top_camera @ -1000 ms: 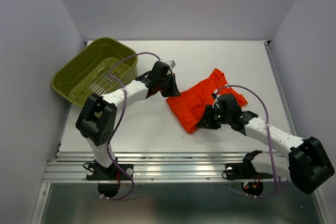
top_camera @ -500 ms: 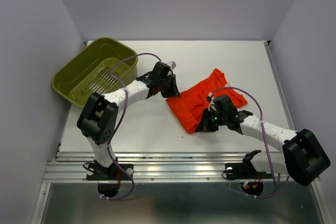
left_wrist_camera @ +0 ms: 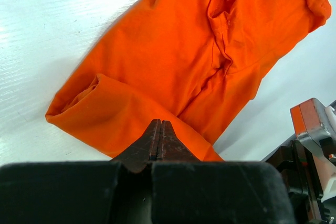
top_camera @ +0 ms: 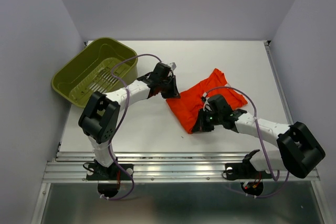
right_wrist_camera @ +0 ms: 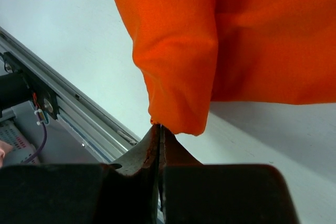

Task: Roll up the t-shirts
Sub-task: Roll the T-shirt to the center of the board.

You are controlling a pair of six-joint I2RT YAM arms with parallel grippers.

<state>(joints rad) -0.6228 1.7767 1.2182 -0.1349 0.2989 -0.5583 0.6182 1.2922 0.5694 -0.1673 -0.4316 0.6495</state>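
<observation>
Two arms bent inward, left gripper point(top_camera: 171, 94), right gripper point(top_camera: 197, 128) pinching t-shirt point(top_camera: 193, 102)

One t-shirt point(top_camera: 190, 106) — one basket point(top_camera: 79, 73)

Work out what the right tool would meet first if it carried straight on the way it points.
The orange-red t-shirt: its folded near corner lies right at the right tool's shut tips, seemingly touching, though depth is unclear.

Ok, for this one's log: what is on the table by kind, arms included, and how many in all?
orange-red t-shirt: 1
olive-green slotted basket: 1
robot arms: 2, the left arm and the right arm
Total: 4
</observation>
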